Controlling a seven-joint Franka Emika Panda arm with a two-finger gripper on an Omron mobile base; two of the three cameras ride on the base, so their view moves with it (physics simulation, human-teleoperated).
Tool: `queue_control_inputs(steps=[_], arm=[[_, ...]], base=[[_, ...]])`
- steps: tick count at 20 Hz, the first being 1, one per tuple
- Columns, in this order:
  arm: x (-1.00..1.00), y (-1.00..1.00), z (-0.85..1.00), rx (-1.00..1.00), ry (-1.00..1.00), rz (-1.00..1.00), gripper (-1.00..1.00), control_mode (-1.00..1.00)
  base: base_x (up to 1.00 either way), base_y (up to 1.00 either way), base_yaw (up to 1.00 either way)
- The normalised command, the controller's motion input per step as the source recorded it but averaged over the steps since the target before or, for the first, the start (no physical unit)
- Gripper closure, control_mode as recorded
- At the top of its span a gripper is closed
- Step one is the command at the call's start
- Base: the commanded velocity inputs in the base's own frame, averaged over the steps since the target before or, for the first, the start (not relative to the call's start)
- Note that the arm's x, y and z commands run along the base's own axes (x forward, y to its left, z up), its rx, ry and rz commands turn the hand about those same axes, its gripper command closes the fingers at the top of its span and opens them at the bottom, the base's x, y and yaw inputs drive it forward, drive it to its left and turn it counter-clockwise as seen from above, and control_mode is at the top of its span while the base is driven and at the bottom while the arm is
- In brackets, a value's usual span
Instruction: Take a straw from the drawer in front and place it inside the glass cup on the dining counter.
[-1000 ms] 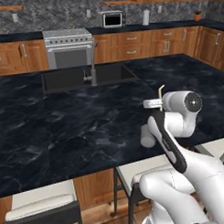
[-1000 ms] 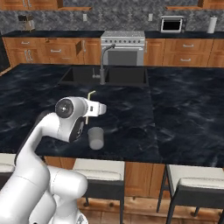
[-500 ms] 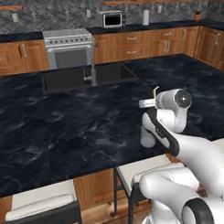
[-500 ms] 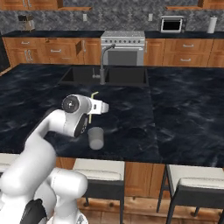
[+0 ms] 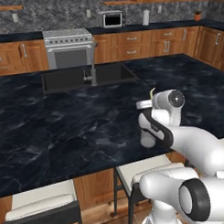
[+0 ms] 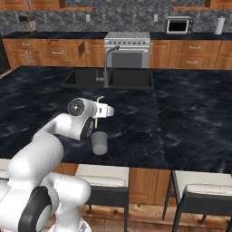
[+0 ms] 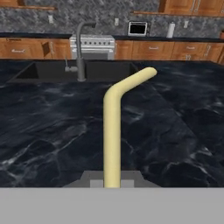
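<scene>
The pincer [image 6: 97, 112] is clenched on the straw [image 7: 112, 131], up above the black counter [image 6: 190, 118]. The straw sticks out past the pincer and bends at its tip. The glass cup [image 6: 99, 142] stands on the counter just below it.

A steel stove [image 5: 67, 46] and a microwave [image 5: 112, 19] stand along the back wall.
</scene>
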Motion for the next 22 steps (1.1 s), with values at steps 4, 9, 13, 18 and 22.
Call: queue_control_inputs(steps=[4, 9, 13, 18, 22], arm=[[0.17, 0.0, -0.22, -0.05, 0.0, 0.0, 1.0, -1.0], [0.02, 0.0, -0.08, -0.02, 0.0, -0.08, 1.0, -1.0], [0.0, 0.0, 0.0, 0.0, 0.0, -0.16, 1.0, -1.0], [0.0, 0.0, 0.0, 0.0, 0.0, -0.18, 1.0, -1.0], [0.01, 0.0, -0.01, 0.0, 0.0, -0.17, 1.0, -1.0]], base=[[0.0, 0.0, 0.0], [0.0, 0.0, 0.0], [0.0, 0.0, 0.0], [0.0, 0.0, 0.0], [0.0, 0.0, 0.0]])
